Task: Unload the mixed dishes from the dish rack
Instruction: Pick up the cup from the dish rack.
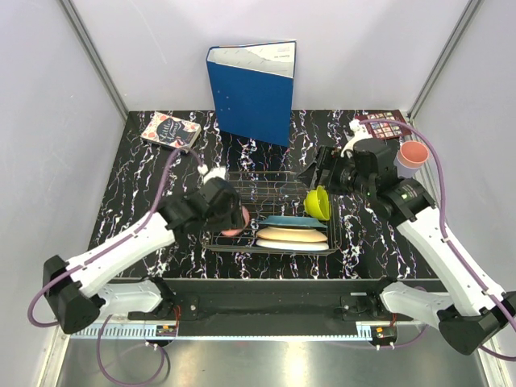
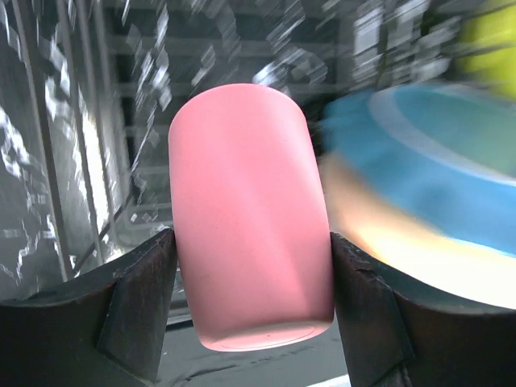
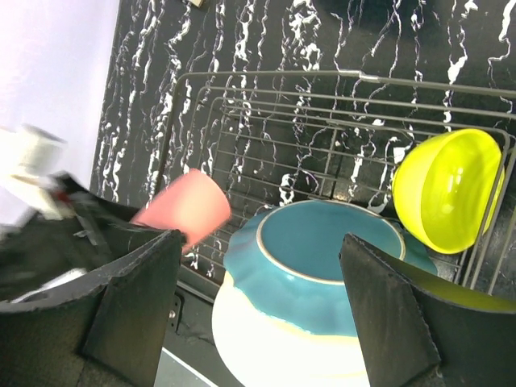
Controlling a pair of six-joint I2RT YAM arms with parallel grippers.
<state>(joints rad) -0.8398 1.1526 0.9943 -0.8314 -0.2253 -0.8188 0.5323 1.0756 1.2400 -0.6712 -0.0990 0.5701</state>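
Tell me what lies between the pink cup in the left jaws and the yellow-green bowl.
A teal plate stacked on a cream plate lies between the pink cup and the yellow-green bowl, clearest in the right wrist view.

We find the overhead view bright and even, lit from above. The pale walls [image 1: 48,121] show almost no shadow, and only soft ones lie on the marbled table [image 1: 137,210] under the arms. Glare runs along the steel sill [image 1: 266,363] at the bottom of the frame.

In the left wrist view we see heavy motion blur. The teal plate [image 2: 435,153] at right smears, and the upper half streaks. The central pink cup [image 2: 250,218] is fairly crisp. The cream plate [image 2: 403,250] at lower right washes out to near white.

In the right wrist view the centre is sharp, and the yellow-green bowl [image 3: 447,189] is vividly saturated. The left edge is blurred, and the bottom corners are dark.
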